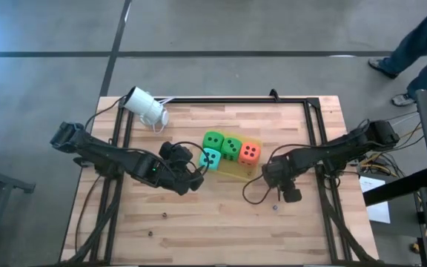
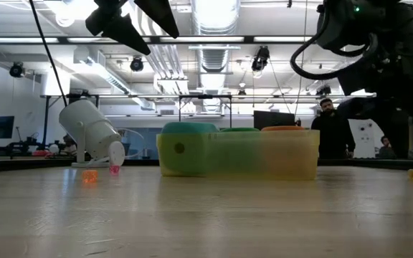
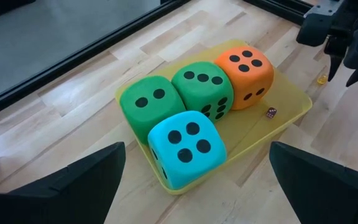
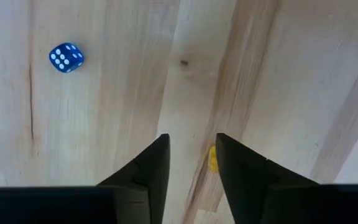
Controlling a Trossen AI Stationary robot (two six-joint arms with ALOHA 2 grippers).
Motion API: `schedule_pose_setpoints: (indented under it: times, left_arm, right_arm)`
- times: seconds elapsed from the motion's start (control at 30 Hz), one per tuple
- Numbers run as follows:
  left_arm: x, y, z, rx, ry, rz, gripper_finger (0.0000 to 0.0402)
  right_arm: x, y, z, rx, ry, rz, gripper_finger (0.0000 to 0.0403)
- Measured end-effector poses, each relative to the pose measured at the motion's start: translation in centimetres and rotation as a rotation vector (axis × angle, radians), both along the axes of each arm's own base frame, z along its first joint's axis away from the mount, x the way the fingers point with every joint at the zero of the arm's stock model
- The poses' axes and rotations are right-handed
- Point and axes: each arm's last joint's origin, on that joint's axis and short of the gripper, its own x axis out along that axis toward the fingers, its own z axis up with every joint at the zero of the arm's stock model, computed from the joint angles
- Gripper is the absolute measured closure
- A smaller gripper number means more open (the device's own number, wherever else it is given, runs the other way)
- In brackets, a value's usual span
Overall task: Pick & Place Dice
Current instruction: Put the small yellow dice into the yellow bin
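Your yellow tray [image 3: 294, 102] sits in the middle of the wooden table [image 1: 221, 222]. It holds four big soft dice. The two green dice [image 3: 151, 106] [image 3: 204, 90] and the orange die [image 3: 246, 74] stand in a row, side by side and touching. The teal die [image 3: 185, 146] sits in front of the green ones, at the tray's near edge, with four black dots on top. A tiny dark red die [image 3: 270, 112] also lies on the tray floor, just beside the orange die.

Your left gripper [image 1: 196, 172] hangs just beside the teal die, and its fingers [image 3: 73, 183] are spread wide with nothing in them.

Your right gripper [image 4: 190, 163] points down at the bare table, well apart from the tray. Its fingers are a little apart and hold nothing. A tiny yellow die [image 4: 212, 158] lies between them, and a tiny blue die [image 4: 65, 57] lies off to one side.

A white camera [image 1: 145, 108] lies near the table's far left corner.
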Motion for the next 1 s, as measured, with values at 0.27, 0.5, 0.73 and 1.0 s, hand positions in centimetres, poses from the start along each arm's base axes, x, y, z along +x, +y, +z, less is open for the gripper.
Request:
schedule_pose_setpoints:
  times: [0.27, 0.5, 0.73, 1.0]
  left_arm:
    - [0.0, 0.0, 0.0, 0.000, 0.000, 0.000, 0.0002]
    - [0.0, 0.0, 0.0, 0.000, 0.000, 0.000, 0.0002]
    - [0.0, 0.0, 0.0, 0.000, 0.001, 0.000, 0.0002]
    - [0.0, 0.0, 0.0, 0.001, 0.002, 0.000, 0.0002]
  right_arm:
    - [-0.9, -0.3, 0.3, -0.034, 0.010, -0.018, 0.0259]
    - [-1.2, -0.5, 1.2, -0.065, -0.047, -0.040, 0.0266]
    - [-1.3, -0.5, 1.4, -0.067, -0.058, -0.042, 0.0275]
    - [-1.1, -0.5, 0.9, -0.075, -0.033, -0.061, 0.0275]
